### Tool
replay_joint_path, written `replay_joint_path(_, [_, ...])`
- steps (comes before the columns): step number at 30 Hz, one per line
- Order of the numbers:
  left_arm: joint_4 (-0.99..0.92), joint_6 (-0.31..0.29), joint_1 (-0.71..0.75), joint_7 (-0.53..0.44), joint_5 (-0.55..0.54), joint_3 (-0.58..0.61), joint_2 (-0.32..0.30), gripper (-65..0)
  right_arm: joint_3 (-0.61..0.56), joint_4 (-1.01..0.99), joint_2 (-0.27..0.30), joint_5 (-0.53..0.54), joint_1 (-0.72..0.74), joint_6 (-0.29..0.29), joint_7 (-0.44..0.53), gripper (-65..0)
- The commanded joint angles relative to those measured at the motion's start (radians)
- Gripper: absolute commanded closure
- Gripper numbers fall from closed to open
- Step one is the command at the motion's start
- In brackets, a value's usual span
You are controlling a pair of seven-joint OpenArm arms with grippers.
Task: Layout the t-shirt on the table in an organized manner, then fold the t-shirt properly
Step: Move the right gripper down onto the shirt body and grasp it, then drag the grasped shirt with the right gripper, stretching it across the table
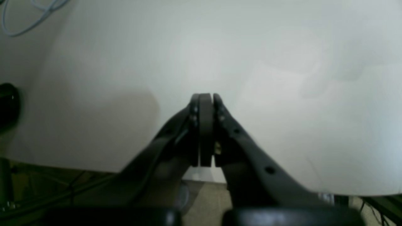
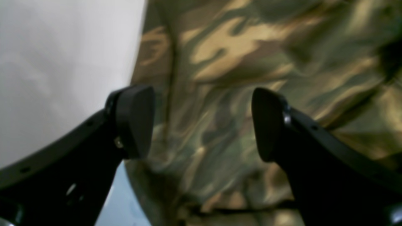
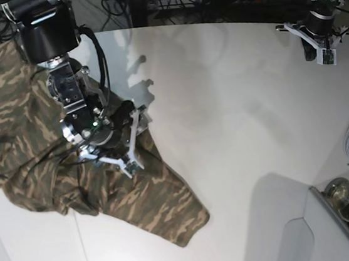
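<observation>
1. Right gripper (image 2: 201,122) stood wide apart over the t-shirt (image 3: 71,161), nothing between the pads (image 2: 135,119); camouflage cloth filled the gap below, with bare bench (image 2: 62,62) showing toward 9 o'clock in the wrist view.
2. Left gripper (image 1: 205,125) pressed fully closed on nothing, hovering above bare white bench, well apart from the shirt, at about 1 o'clock in the base view.
3. Judged as the laying-out step, folding not yet begun: best done by lowering onto a single edge or corner of cloth, pinching one layer only, then drawing outward along the bench to open the bunched part.
4. Worth bringing the idle left gripper across to pin or pull the opposite side, lest the whole shirt slide.
5. T-shirt lay at roughly 9 o'clock on the bench, crumpled rather than flat: streaked olive, brown and tan, one long flap running toward 5 o'clock, a rumpled heap at the near-left, another stretch reaching up to 11 o'clock.
6. Collar and label not made out.
</observation>
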Motion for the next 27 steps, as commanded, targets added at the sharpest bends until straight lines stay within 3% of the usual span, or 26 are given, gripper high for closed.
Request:
replay_joint_path(1, [0.015, 0.004, 0.004, -0.022, -0.003, -0.009, -0.015, 0.0, -0.001, 0.002, -0.012, 0.009, 0.027, -0.005, 0.017, -35.7])
replay_joint_path(5, [0.015, 0.004, 0.001, -0.022, 0.003, -0.004, -0.015, 0.0, -0.001, -0.007, -0.042, 0.012, 0.022, -0.005, 0.016, -1.4])
replay_joint_path(11, [0.013, 0.004, -0.001, -0.022, 0.004, -0.009, -0.022, 0.0, -0.039, 0.183, -0.055, 0.013, -0.059, 0.004, -0.078, -0.3])
replay_joint_path(19, [0.013, 0.004, -0.004, -0.022, 0.004, -0.012, -0.024, 0.0, -0.133, 0.637, -0.037, 0.013, -0.157, 0.006, -0.246, -0.5])
replay_joint_path(23, [0.013, 0.004, -0.004, -0.022, 0.004, -0.012, -0.024, 0.0, -0.057, 0.659, -0.035, 0.013, -0.096, 0.043, -0.253, -0.5])
replay_joint_path(27, [0.013, 0.004, -0.004, -0.022, 0.004, -0.012, -0.024, 0.0, 0.107, 0.479, -0.023, 0.013, 0.035, 0.092, -0.251, -0.5])
